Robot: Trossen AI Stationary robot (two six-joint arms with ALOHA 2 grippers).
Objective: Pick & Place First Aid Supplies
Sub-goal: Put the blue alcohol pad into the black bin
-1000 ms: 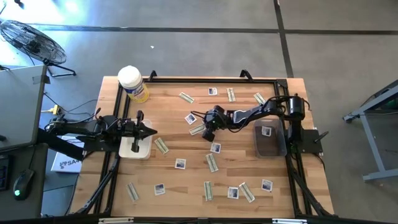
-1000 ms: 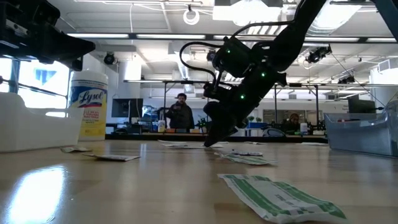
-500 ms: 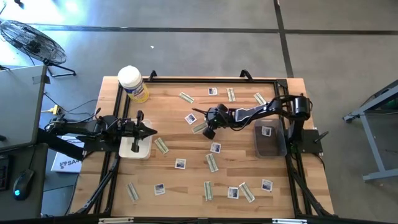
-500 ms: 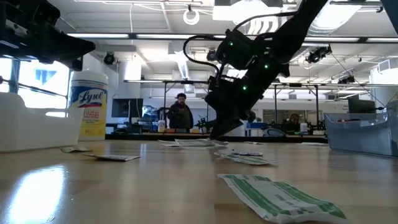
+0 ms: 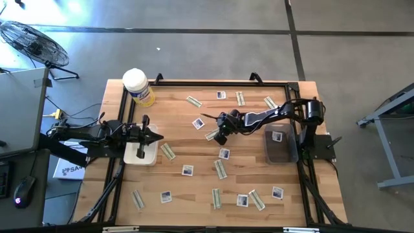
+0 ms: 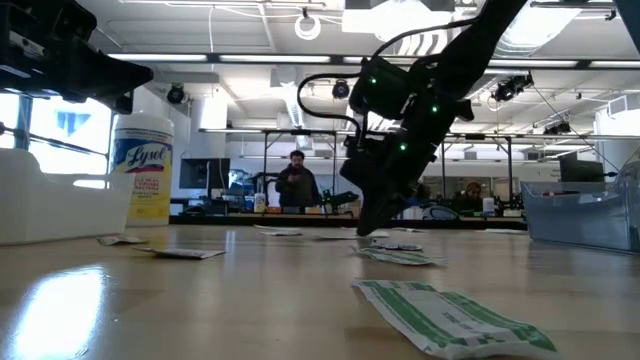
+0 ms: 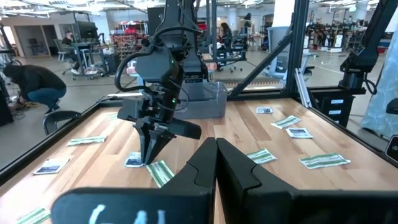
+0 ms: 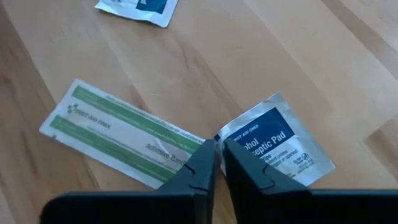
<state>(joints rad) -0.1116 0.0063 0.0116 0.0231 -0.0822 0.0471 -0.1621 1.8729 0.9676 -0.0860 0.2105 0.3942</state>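
Note:
Several first aid supplies lie flat across the wooden table [image 5: 187, 194]: white squares with blue print and green-striped strips. My right gripper [image 8: 216, 163] slants down at the table's middle [image 5: 220, 137], its fingers a narrow slit apart. Its tips stand between the end of a green strip [image 8: 121, 134] and the corner of a white square [image 8: 280, 146]. Another square [image 8: 140, 6] lies farther off. My left gripper [image 7: 216, 163] waits shut and level at the table's left [image 5: 158, 136], holding nothing. My right gripper comes slanting down from the table's right side. Its fingertips [image 8: 202, 167] stand at the strip's end [image 8: 180, 160] and the square's corner [image 8: 227, 135], both flat on the table. The fingers hide the spot, so I cannot tell whether they touch either packet.
A yellow, white-lidded canister [image 5: 138, 87] stands at the far left corner. A clear bin [image 5: 281, 152] holding one square sits at the right. A white bin [image 5: 140, 154] lies under my left arm. Black rails [image 5: 194, 82] frame the table. People stand in the room beyond.
My right gripper has rolled its wrist and edged a little toward the table's right and far side, staying low over the packets. The green strip beside it has slid slightly toward the right. My left arm has kept still.

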